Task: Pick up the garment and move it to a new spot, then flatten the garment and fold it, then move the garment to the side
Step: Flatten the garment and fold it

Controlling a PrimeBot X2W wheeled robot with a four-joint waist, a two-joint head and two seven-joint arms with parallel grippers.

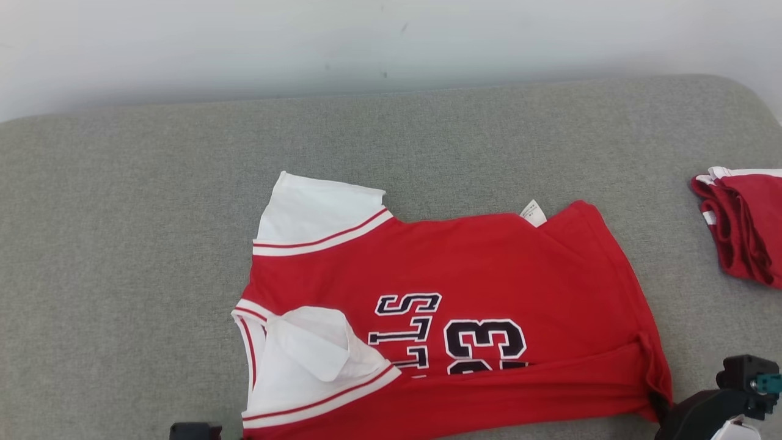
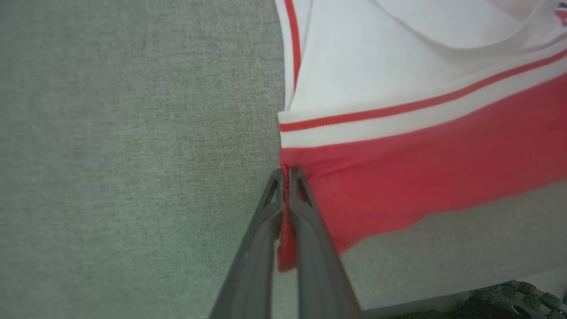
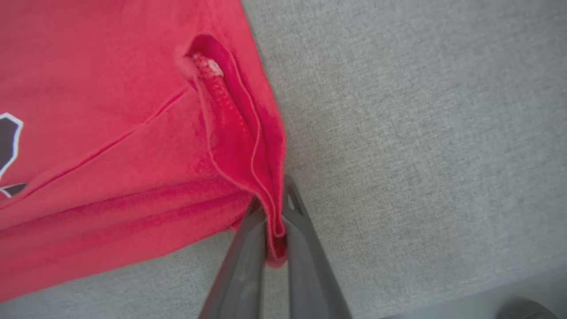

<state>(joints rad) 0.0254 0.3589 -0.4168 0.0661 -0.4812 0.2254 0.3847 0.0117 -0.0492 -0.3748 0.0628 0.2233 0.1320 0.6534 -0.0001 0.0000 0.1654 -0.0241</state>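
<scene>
The garment is a red jersey with white sleeves and dark numbers, lying sideways on the grey cushion, its near edge folded up over the print. In the left wrist view my left gripper is shut on the red cloth at the corner below the white-and-red striped sleeve band. In the right wrist view my right gripper is shut on the bunched red hem at the garment's right corner. In the head view my right gripper sits at the lower right against that corner.
A second red and white garment lies folded at the cushion's right edge. A pale wall runs behind the cushion. The cushion's front edge is close below the jersey.
</scene>
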